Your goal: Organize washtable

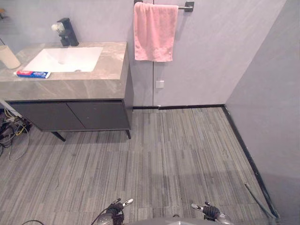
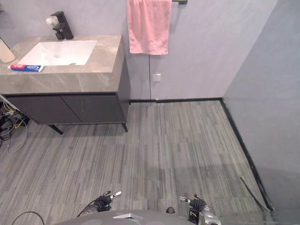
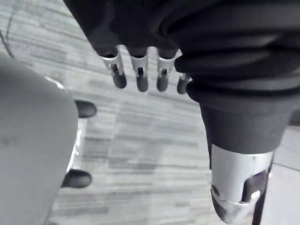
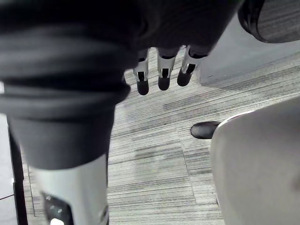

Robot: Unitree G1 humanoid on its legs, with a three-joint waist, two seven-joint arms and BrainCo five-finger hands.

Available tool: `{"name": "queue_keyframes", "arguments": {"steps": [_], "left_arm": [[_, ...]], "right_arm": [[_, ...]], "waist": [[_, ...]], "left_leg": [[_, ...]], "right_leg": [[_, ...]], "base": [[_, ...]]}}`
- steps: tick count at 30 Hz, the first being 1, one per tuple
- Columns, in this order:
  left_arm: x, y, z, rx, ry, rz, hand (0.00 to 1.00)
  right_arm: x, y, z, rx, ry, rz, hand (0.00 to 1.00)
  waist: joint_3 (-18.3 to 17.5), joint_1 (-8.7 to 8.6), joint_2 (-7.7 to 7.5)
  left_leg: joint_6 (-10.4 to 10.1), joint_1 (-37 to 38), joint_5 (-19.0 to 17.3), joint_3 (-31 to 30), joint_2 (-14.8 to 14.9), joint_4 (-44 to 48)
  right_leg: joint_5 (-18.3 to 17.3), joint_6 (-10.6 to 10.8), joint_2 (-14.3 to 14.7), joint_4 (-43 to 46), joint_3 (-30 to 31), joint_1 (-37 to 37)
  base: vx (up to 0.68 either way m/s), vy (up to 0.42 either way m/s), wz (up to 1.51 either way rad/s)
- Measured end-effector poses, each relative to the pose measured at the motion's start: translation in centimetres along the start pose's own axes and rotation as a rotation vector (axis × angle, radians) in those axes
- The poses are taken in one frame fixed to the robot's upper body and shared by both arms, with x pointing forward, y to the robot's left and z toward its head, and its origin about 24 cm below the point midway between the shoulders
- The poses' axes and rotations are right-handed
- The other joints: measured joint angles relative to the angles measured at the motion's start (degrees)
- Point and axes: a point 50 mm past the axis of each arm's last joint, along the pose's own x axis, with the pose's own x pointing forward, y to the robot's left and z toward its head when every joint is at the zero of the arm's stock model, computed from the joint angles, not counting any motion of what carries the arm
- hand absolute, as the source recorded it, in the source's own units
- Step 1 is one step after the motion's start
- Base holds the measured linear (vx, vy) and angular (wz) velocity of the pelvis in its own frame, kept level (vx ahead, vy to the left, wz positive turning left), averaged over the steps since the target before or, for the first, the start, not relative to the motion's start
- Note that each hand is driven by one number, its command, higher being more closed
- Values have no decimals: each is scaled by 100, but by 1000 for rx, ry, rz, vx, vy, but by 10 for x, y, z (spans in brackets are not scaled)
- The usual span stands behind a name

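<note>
Washtable (image 1: 93, 84) at the far left of the left eye view, its grey stone top holding a white sink (image 1: 65, 58), a black faucet (image 1: 68, 32) and 1 toothpaste tube (image 1: 32, 74) lying flat on the counter just in front of the basin's left corner. A pale cup (image 1: 8, 57) is cut off by the picture's edge. A pink towel (image 1: 154, 32) hangs from a wall bar (image 1: 185, 6).

The left hand (image 1: 116, 206) and right hand (image 1: 206, 209) sit at the bottom edge over the striped floor (image 1: 178, 150), well apart from the counter.

In the right eye view the cup is a mere sliver and the towel's top is cropped.

The left wrist view shows its fingers (image 3: 140, 77) hanging straight and loose, empty.

The right wrist view shows its fingers (image 4: 161, 75) likewise relaxed, grasping nothing
</note>
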Motion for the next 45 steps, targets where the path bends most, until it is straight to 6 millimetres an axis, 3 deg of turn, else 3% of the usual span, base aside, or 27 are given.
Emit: {"name": "queue_keyframes", "arguments": {"steps": [10,40,43,45], "left_arm": [[0,-3,-3,-13,10,-7,0],[0,-1,-4,-46,16,-16,0],[0,-1,-1,-52,5,-16,0],[2,3,7,-66,-14,-5,0]], "right_arm": [[0,-1,2,-5,-8,9,0],[0,0,2,-12,-7,21,0],[1,2,11,-30,-27,34,0],[2,3,21,-4,-55,37,0]], "waist": [[57,-1,103],[42,2,79],[125,7,74],[364,-20,-31]], "left_leg": [[9,41,-130,6,2,207],[12,19,-129,71,7,183],[63,-197,-164,174,-14,345],[171,-150,-235,246,-182,395]], "right_leg": [[-78,-2,-30,88,-51,95],[-73,1,-22,81,-16,17],[-385,52,-90,977,123,-585],[-866,180,-368,2441,108,-1232]], "base": [[-20,0,1],[0,1,-1],[-19,42,-26],[-94,73,-12]]}}
